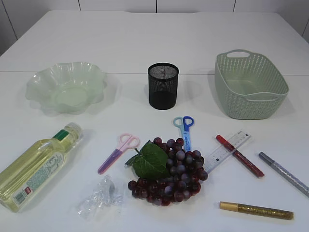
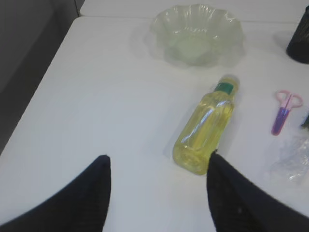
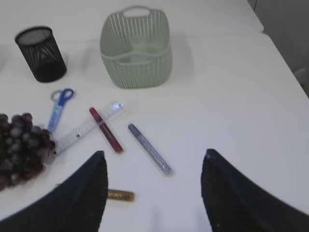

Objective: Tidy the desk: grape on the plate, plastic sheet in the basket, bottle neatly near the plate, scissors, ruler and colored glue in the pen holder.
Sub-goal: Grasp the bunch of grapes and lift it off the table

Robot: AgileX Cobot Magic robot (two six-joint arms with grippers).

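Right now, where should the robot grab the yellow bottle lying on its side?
Probably around the middle of the bottle, coming straight down from above with the open left gripper. It lies flat, cap toward the plate, so its round sides are free.

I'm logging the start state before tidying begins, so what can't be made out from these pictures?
- Label text on the lying yellow plastic bottle: too small in the exterior view, blurred in the left wrist view.
- Markings on the clear plastic ruler: too small, and the red glue pen crosses it.
- Inside of the black mesh pen holder: dark in both views.
- Gold glitter glue pen: the right gripper hides part.
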